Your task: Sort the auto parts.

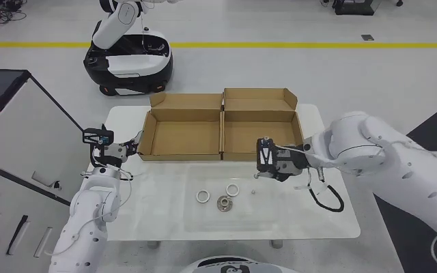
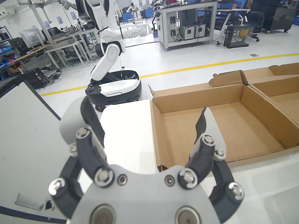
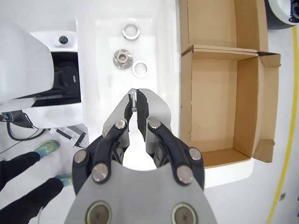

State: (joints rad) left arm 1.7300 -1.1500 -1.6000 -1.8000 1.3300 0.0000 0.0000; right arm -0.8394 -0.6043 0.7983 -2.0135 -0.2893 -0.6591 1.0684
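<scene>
Pinching the bolt (image 3: 132, 101), your right gripper (image 3: 134, 95) hangs by the right box's (image 3: 185, 99) near wall, likely for dropping; left gripper (image 2: 145, 105) gapes.

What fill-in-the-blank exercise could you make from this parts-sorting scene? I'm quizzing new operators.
1. The right gripper is shut on a threaded ____.
2. On the table lie ____ pale rings beside a flanged metal part.
3. The left gripper, near a cardboard box, is ____.
Missing words: bolt; two; open.
</scene>
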